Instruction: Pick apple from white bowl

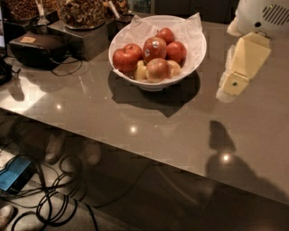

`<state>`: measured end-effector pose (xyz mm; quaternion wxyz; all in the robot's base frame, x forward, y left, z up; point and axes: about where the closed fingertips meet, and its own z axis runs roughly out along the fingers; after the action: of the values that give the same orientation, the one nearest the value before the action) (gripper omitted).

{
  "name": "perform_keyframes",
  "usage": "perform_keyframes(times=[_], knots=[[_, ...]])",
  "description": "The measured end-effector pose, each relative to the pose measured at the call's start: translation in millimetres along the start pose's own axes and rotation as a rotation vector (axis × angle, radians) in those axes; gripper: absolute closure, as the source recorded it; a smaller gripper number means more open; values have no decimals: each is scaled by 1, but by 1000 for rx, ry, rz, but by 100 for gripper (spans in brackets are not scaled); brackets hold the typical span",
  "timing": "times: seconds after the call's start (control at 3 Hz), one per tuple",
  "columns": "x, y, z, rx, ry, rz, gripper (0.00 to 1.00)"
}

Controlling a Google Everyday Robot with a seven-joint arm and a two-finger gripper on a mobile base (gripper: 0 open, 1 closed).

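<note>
The white bowl lined with crumpled white paper stands on the grey table. It holds several red and yellowish apples. My gripper hangs at the right, beside the bowl and well above the table, apart from the bowl's rim. It holds nothing that I can see.
A black device with cables sits at the back left. Glass containers of snacks stand on a dark box behind the bowl. Below the table's front edge lie cables and a blue object on the floor.
</note>
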<state>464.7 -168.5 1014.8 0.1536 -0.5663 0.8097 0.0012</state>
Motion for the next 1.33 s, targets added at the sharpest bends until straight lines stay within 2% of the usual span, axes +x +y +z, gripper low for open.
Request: perform_keyframes(times=[0.67, 1.33], knots=[[-16, -6, -1, 31, -60, 12, 0], [-45, -17, 41, -10, 9, 101, 0]])
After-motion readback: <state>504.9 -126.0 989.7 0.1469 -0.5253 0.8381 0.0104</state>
